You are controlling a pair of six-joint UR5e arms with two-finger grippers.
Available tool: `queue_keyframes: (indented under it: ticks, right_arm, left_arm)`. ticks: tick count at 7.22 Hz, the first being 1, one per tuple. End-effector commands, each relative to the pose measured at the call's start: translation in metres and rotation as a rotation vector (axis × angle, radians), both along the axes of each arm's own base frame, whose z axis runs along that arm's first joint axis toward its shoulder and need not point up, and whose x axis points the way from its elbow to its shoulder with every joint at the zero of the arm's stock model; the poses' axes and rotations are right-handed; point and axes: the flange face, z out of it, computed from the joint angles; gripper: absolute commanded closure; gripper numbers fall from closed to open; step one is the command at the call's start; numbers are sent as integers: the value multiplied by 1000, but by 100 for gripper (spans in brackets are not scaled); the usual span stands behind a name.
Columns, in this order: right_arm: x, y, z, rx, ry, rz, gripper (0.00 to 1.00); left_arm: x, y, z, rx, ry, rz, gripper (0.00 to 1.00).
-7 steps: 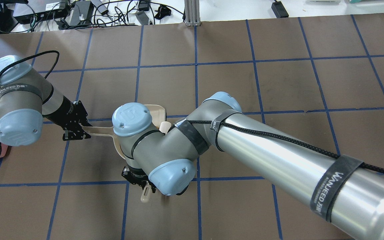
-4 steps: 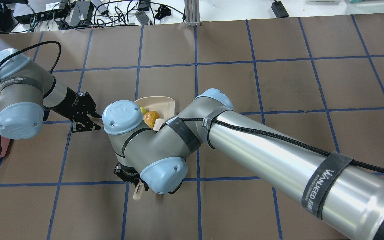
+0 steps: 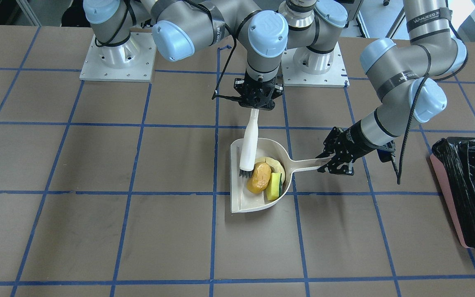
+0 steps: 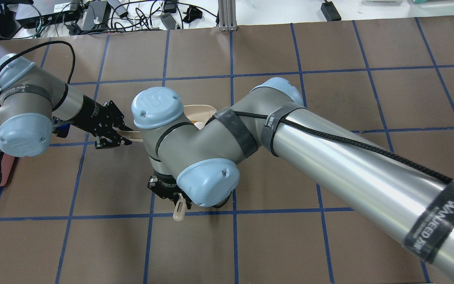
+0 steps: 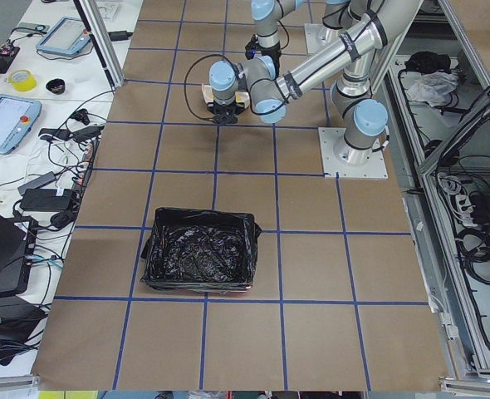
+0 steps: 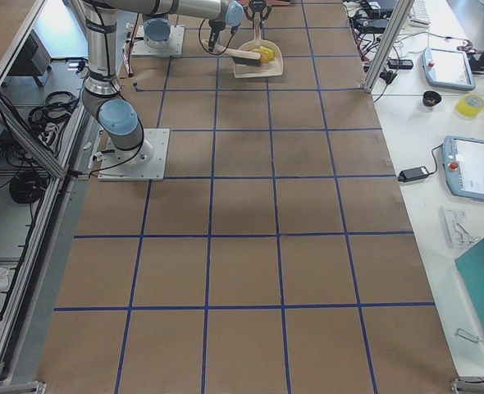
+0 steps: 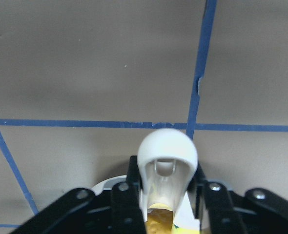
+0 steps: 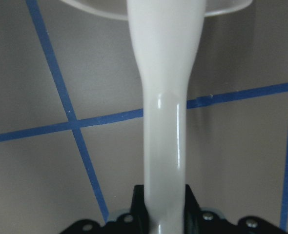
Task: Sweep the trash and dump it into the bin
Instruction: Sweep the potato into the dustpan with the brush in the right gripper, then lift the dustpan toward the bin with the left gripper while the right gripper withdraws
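Left jaws grip dustpan (image 3: 239, 196), right jaws brush (image 3: 249, 148); 3 trash pieces (image 3: 259, 177) inside

"WANJEED" on arm strap (image 4: 435, 221)

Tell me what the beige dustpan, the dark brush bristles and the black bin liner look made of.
Beige dustpan: seemingly rigid moulded plastic, smooth, with a soft sheen along its handle.
Black bin liner: thin plastic film, crinkled and glossy with sharp highlights.
Dark brush bristles: probably synthetic fibre, but too small to be sure.
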Motion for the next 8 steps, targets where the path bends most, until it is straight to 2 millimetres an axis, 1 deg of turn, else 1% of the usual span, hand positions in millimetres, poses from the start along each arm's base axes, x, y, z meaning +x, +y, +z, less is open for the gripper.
queue_keyframes:
  ticks: [1, 2, 3, 4, 5, 6, 7, 8]
  right_arm:
    - [-45, -17, 28, 11, 27, 42, 99]
    - [-60, -20, 26, -3, 87, 101, 98]
    - [-70, -23, 26, -12, 132, 121, 98]
    - [-92, -40, 23, 4, 140, 148, 98]
    - [-124, -63, 25, 21, 134, 120, 98]
    - [-156, -78, 39, 22, 117, 93, 98]
    - [-188, -94, 47, 14, 105, 61, 98]
    - [-224, -113, 49, 20, 85, 73, 98]
  left_arm:
    - [-2, -6, -1, 7, 46, 8, 100]
    - [-3, -9, 6, -5, 71, 14, 100]
    - [0, -16, 17, -14, 101, 26, 100]
    - [3, -28, 35, -32, 117, 31, 100]
    - [17, -41, 54, -38, 115, 46, 100]
    - [42, -55, 60, -31, 117, 79, 100]
    - [64, -67, 63, -33, 110, 104, 100]
    - [91, -78, 71, -23, 113, 149, 100]
